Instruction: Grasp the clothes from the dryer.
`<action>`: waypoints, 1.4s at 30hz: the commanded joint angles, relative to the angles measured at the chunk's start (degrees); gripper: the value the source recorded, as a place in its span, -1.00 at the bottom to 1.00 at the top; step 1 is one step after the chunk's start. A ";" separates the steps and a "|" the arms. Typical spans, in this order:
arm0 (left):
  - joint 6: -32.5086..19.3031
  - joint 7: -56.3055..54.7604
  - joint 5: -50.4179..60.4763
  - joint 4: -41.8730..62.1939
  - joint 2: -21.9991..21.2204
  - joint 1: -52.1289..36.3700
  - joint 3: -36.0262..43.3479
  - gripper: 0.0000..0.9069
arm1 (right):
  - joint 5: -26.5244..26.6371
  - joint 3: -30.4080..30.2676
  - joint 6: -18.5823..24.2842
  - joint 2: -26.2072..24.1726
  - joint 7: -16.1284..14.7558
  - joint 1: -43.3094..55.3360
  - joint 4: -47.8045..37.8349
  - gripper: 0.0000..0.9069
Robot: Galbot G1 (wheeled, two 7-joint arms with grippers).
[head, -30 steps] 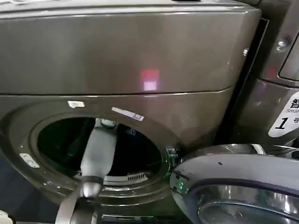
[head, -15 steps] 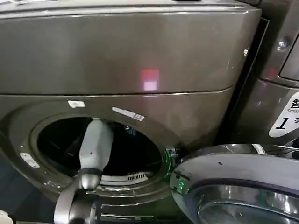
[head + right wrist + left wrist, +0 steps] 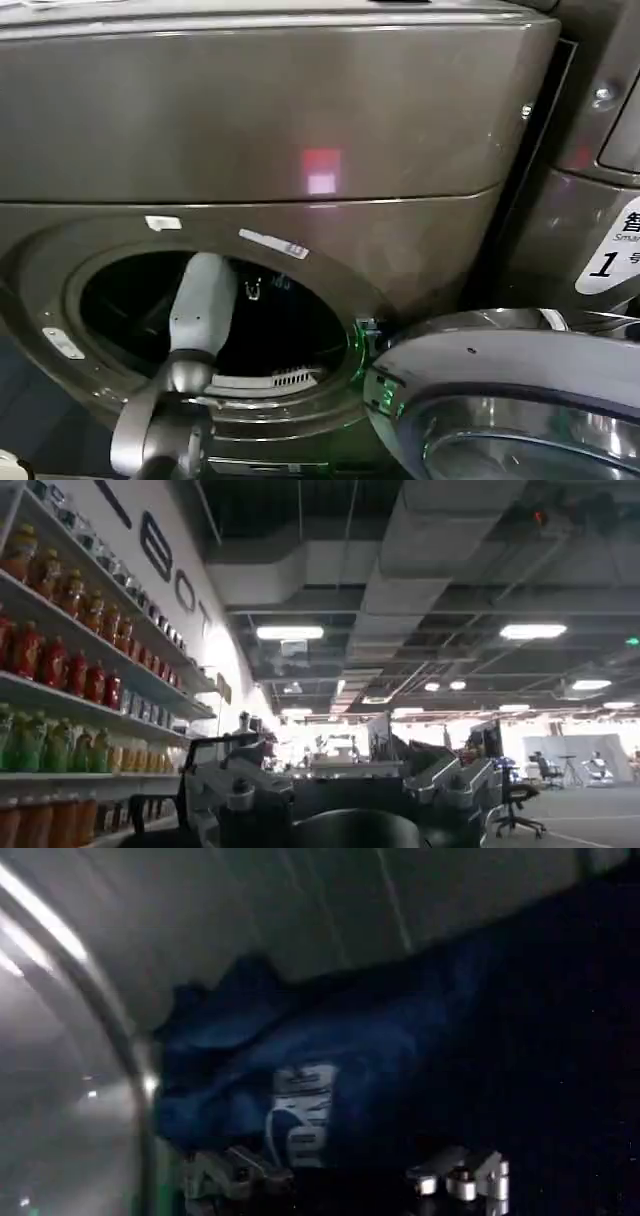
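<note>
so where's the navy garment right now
In the left wrist view the clothes lie heaped inside the dryer drum, just ahead of the open left gripper.

The dark navy clothes (image 3: 400, 1048), with pale lettering, lie crumpled inside the bronze-grey dryer (image 3: 270, 120), whose door hangs open.

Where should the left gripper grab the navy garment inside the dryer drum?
Probably the bunched fold beside the pale lettering of the clothes, approached from above inside the dryer drum. The left gripper sits open just before that raised heap.
</note>
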 commanded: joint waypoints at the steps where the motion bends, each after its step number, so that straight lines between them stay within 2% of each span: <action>1: 1.10 0.91 -0.89 4.17 0.02 0.38 -0.56 1.00 | -0.52 -0.74 0.03 -0.01 0.05 0.22 0.28 1.00; 17: 5.03 0.89 -4.39 3.83 0.51 1.69 -1.10 1.00 | -0.71 -0.85 0.14 0.71 0.22 -0.34 1.10 1.00; 18: 5.15 0.43 -5.86 3.39 0.67 1.82 -1.00 -0.77 | -0.71 -0.88 0.14 0.72 0.24 -0.34 1.16 1.00; 19: 5.59 0.09 -6.36 3.08 0.68 1.94 -0.99 -1.00 | -0.70 -0.89 0.15 0.73 0.24 -0.33 1.17 1.00; 34: 6.61 -0.30 -7.20 1.69 0.74 2.37 -0.86 -1.00 | -0.66 -1.01 0.23 0.73 0.27 -0.37 0.84 1.00; 42: 8.74 -1.04 -7.61 3.70 0.40 1.96 -1.28 -1.00 | -0.63 -1.15 0.01 0.79 0.48 -0.30 0.98 1.00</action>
